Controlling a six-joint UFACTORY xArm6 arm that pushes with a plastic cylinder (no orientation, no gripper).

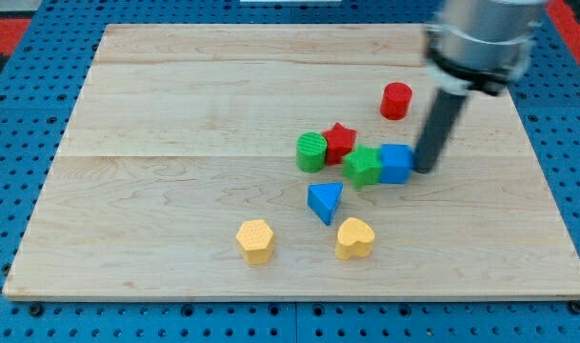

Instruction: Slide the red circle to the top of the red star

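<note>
Where wood board ends: blue pegboard w/ holes.

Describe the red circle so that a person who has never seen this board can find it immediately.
Look at the wooden board, in its upper right part, beside the dark rod. The red circle stands alone there, above and to the right of the cluster holding the red star. It is the only round red block, touching nothing; my tip rests lower, against the blue cube.
</note>
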